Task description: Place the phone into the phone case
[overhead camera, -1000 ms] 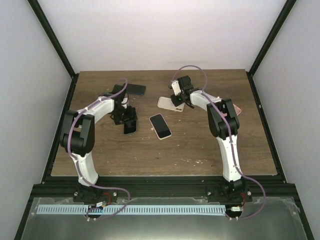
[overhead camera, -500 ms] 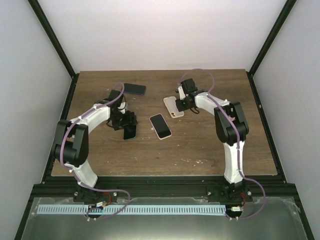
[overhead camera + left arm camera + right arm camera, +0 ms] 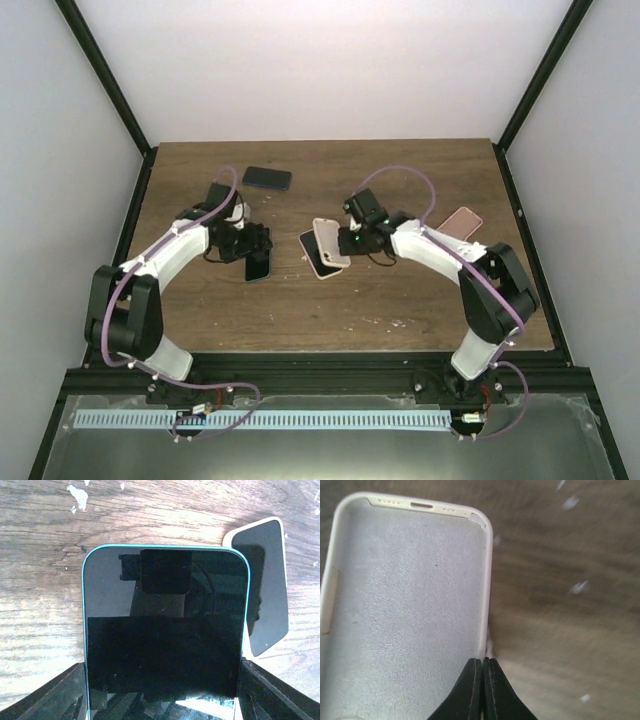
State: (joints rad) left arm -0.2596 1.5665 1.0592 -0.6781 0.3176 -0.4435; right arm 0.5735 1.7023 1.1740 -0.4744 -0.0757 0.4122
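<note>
While my right tool (image 3: 482, 667) pinches the case (image 3: 405, 605) and my left tool (image 3: 162, 702) grips the phone (image 3: 165, 630), I should square their edges.

The left arm (image 3: 150, 265) rises from its base at the lower left of the top view, folds at an elbow near the left edge, and reaches up and right toward the middle of the frame. The left gripper (image 3: 252, 245) points right, its fingers (image 3: 70, 692) spread at the bottom corners of the wrist view and clamped on the sides of a teal-edged phone (image 3: 165, 630). The right arm (image 3: 440, 255) mirrors it, elbow at the right and forearm slanting up and left. The right gripper (image 3: 350, 238) sits just right of centre, its fingers (image 3: 472, 690) pressed together on the rim of a white case (image 3: 405, 605).
</note>
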